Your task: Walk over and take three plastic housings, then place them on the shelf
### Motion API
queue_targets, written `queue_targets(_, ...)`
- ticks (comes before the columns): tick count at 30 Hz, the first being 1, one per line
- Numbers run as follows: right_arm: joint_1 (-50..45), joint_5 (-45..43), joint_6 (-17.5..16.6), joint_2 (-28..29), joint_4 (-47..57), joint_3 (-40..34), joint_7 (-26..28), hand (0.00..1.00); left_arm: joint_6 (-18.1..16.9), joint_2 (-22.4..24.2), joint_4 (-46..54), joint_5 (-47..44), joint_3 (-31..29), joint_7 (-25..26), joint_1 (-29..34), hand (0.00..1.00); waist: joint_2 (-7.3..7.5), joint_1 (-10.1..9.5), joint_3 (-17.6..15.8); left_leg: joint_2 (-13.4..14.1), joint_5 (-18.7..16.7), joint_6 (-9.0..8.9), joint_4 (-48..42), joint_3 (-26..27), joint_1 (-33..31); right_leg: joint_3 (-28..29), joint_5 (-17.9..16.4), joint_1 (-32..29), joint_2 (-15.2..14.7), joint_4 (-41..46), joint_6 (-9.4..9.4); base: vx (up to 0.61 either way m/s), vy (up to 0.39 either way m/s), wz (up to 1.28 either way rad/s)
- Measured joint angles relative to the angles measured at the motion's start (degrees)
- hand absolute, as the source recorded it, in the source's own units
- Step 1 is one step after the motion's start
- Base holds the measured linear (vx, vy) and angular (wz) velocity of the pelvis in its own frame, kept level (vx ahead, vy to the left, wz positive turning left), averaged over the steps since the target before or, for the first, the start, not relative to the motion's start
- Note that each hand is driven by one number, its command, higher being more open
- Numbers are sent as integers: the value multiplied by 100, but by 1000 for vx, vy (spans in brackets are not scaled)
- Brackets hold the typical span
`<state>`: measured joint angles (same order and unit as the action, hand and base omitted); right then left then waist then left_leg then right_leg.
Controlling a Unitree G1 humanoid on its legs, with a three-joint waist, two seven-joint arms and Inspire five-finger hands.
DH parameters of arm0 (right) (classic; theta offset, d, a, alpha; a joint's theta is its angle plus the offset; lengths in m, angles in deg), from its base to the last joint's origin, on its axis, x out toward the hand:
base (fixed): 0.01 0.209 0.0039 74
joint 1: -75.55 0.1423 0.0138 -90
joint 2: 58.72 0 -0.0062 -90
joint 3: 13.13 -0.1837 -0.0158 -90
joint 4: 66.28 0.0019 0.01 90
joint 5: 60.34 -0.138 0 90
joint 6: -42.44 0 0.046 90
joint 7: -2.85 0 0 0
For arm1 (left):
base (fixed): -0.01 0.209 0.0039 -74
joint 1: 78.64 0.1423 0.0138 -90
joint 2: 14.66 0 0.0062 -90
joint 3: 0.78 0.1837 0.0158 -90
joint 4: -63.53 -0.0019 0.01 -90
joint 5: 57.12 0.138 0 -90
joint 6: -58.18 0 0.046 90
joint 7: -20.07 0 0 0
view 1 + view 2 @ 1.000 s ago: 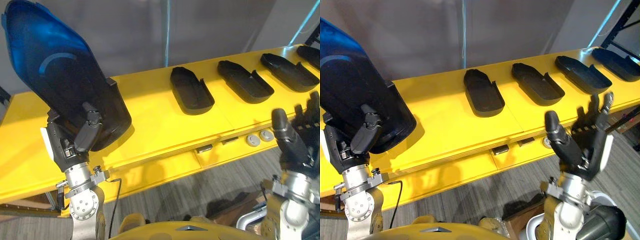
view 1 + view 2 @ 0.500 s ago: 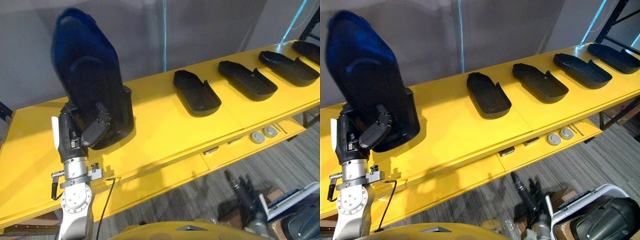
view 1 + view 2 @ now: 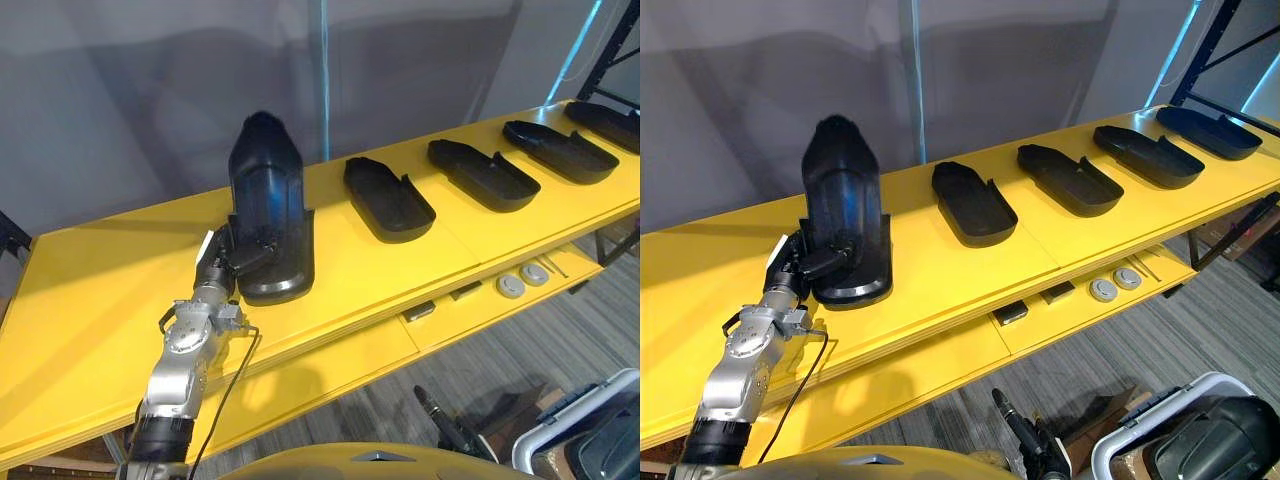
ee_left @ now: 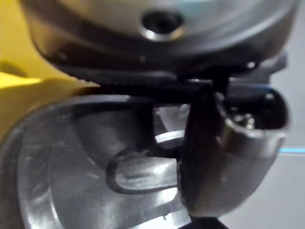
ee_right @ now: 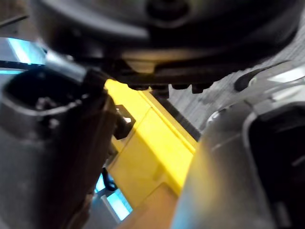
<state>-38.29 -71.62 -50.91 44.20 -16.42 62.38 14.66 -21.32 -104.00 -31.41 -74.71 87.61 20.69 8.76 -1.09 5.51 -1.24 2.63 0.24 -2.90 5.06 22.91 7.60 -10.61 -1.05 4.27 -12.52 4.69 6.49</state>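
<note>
I have the left hand [image 3: 224, 268] at the near end of one black plastic housing [image 3: 266, 205]; its thumb is curled over the housing's lower rim and the fingers sit behind the shell, so the hand is clamped on it; the left wrist view shows the thumb pressed against the housing's glossy inner face. The housing stands steeply on end, upper end leaning back toward the grey wall [image 3: 150, 90], hollow side facing me; its lower end is down at the yellow table [image 3: 90, 290], apparently resting on it, though I cannot be sure of contact.

To the right along the table lie four more shells, hollow side up and apart from each other: the second housing [image 3: 388, 198] near the held one; then the third housing [image 3: 482, 174]; the fourth housing [image 3: 560, 150]; and the fifth housing [image 3: 606, 112] at the far right end.

On the table's lower front ledge sit two grey round discs [image 3: 1103, 290] just beside each other.

The right hand [image 3: 1025, 440] hangs low over the grey carpet floor [image 3: 560, 330], well apart from the table; I cannot tell how its fingers are set.
</note>
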Motion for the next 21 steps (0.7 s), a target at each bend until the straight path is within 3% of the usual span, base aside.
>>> queue_targets(2,100,300,90,-87,-257,10,31,100,120,-197,-472,-525,-1,64,-308,0,3,13,-25,0,59,44,-1,10,-17,-5,-8,-22,22,-20,-11,-19,-13,-5)
queue_targets(8,417,415,167,-143,-481,44,41,100,122,-600,-1229,-890,-8,128,-1060,0,25,79,-291,-8,170,47,5,-29,-32,-21,-64,-33,71,-90,-90,-46,-12,-3)
queue_targets(12,523,415,166,-176,-530,47,67,100,126,-618,-1475,-956,-124,177,-1428,0,-24,100,-489,-4,244,43,7,-81,-147,-62,-64,-129,101,-100,-89,-69,5,6)
queue_targets(18,537,414,163,-177,-695,53,64,100,310,-718,-1546,-985,-233,183,-1621,0,-14,101,-530,37,247,25,8,-105,-168,-100,-60,-112,152,-185,-92,22,-1,3)
queue_targets(19,540,414,163,-173,-696,60,64,100,362,-722,-1575,-984,-291,134,-1677,100,-14,97,-530,40,249,23,7,-105,-174,-102,-57,-102,158,-190,-88,88,9,3)
queue_targets(21,579,414,163,-173,-716,63,62,100,482,-732,-1655,-983,-359,63,-1784,100,-12,101,-532,41,253,18,6,-123,-174,-128,-34,-66,162,-197,-53,84,11,5)
